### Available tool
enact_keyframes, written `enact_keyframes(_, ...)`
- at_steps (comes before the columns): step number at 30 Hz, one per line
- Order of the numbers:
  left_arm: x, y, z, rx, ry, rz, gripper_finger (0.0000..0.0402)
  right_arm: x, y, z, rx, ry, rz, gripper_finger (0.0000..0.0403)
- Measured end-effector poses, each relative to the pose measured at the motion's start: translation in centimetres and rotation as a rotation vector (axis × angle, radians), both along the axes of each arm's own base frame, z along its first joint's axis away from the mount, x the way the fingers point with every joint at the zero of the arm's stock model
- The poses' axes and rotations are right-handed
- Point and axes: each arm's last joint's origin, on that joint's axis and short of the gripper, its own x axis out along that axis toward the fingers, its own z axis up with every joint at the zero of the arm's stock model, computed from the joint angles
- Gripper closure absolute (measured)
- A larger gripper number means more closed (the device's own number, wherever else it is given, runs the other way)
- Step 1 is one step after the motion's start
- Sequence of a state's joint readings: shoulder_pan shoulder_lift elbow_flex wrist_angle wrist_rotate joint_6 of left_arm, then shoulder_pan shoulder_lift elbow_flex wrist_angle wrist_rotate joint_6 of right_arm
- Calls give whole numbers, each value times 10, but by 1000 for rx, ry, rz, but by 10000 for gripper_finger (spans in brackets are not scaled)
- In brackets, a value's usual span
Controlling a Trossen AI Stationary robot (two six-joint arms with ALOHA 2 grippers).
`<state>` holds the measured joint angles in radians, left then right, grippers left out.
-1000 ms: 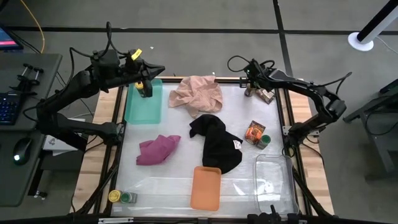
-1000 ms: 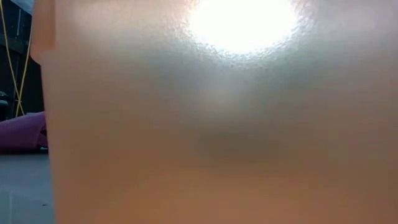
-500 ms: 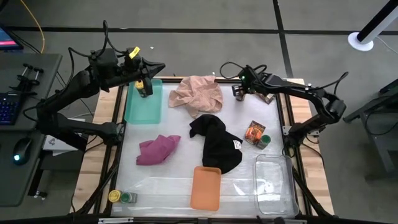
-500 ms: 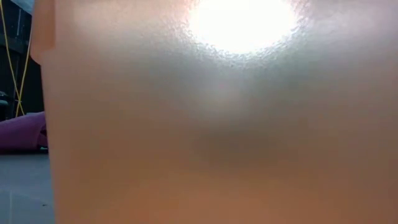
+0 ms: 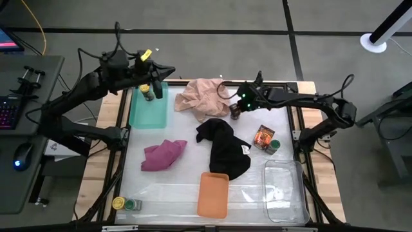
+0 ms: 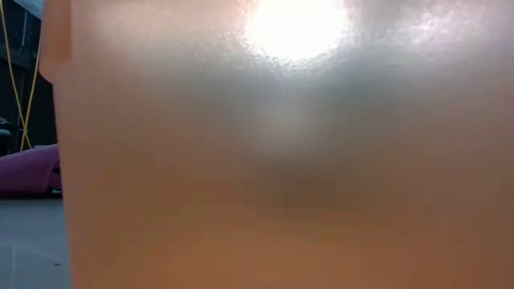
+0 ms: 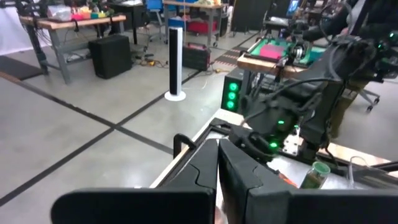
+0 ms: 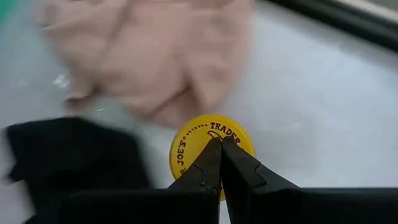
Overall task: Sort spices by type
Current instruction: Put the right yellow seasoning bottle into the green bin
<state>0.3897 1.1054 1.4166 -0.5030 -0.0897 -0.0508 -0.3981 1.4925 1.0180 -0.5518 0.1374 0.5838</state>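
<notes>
Swung inward from the worktop's (image 5: 187,187) far right corner: right gripper (image 5: 235,111), shut and empty, pushing yellow-lidded jar (image 8: 211,152) along. Left gripper (image 5: 149,90), closed, over green tray (image 5: 148,111).

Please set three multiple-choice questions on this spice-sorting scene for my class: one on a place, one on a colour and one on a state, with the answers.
1. Where is the left gripper?
A. over the green tray
B. over the clear tray
C. over the orange tray

2. What colour is the lid of the jar at the right gripper?
A. green
B. yellow
C. red

3. What is the right gripper doing?
A. standing wide open over a packet
B. pushing the jar along
C. resting in the clear tray

Answers:
1 A: the high view shows it above the green tray's far end.
2 B: the right wrist view shows a yellow lid.
3 B: its shut fingertips are against that lid.
</notes>
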Motion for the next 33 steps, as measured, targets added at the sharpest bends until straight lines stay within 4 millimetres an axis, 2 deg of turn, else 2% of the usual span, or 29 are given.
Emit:
enact_keyframes(7,28,11,-18,-32,79,-1,401,19,28,6,-30,-97,70,403)
enact_keyframes(11,51,21,-31,-19,119,-17,398,12,31,41,-137,-169,26,403)
enact_keyframes(16,86,32,-50,25,138,-169,349,-27,38,86,-245,-201,-34,403)
enact_keyframes(21,120,42,-82,14,206,-278,245,-81,52,121,-269,-281,-114,403)
enact_keyframes(24,140,48,-108,-28,271,-284,174,-109,60,134,-254,-340,-150,403)
enact_keyframes(27,162,54,-135,-75,302,-282,117,-129,66,141,-250,-381,-166,403)
enact_keyframes(30,184,56,-166,-119,326,-302,82,-139,68,144,-262,-405,-172,403)
enact_keyframes(33,203,54,-191,-119,330,-327,68,-141,69,145,-279,-405,-185,403)
